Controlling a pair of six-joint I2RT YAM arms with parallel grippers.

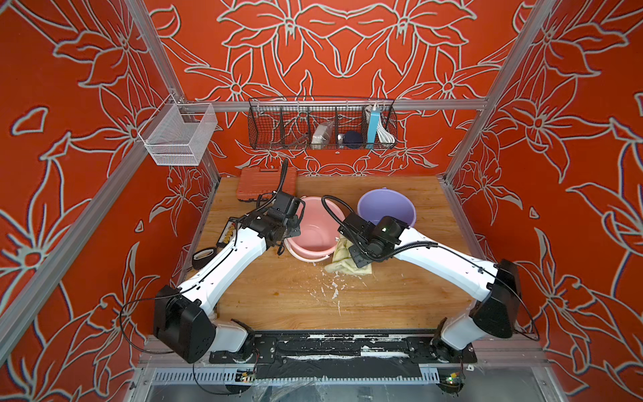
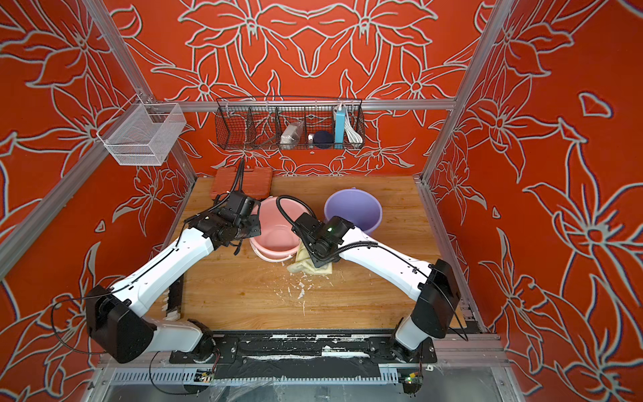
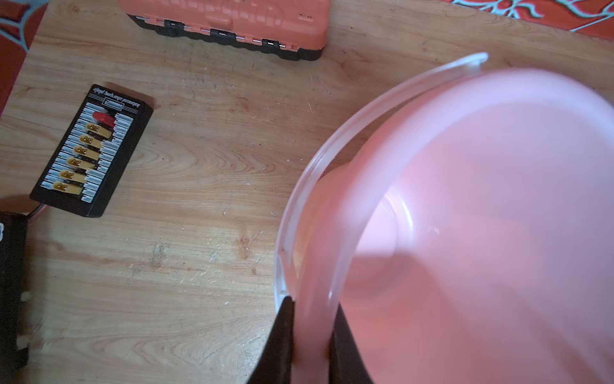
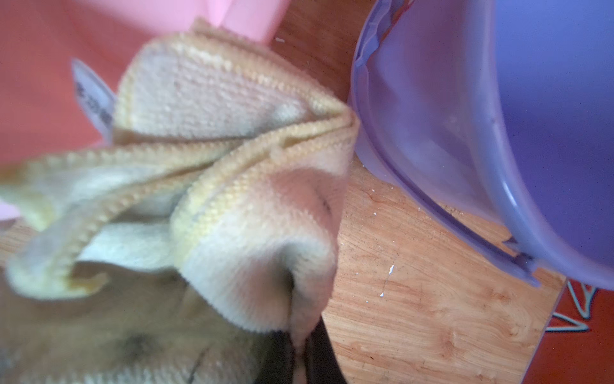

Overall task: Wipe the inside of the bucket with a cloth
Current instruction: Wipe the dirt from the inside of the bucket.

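Two grippers are seen closed right now. Nearest the front edge, the cloth [image 1: 342, 259] is found at the middle of the bench [image 1: 400, 296], its lower end hanging above the wood. A fold is pinched in the right gripper [image 4: 300, 345], whose jaws are pressed together with only that thin fold between them. From there the rest of the cloth is fanned out in loose bunched folds. It is shown as pale yellowish-beige, ribbed along its stitched edges, with dingy brown patches, and a small white label is seen at one side. Its upper part is brought right up beside the pink bucket [image 1: 313, 229]; whether they touch cannot be told.

Further back, the pink bucket's rim is clamped by the left gripper [image 3: 312, 332], one jaw outside the wall and one inside. The smooth pink inside is left bare.

Toward the right, the purple bucket [image 1: 382, 205] is stood just beside the pink one. A black connector board [image 3: 91, 149] is laid by the left edge. An orange case [image 1: 264, 184] is placed at the far left corner, and above it a wire basket [image 1: 322, 125] is hung.
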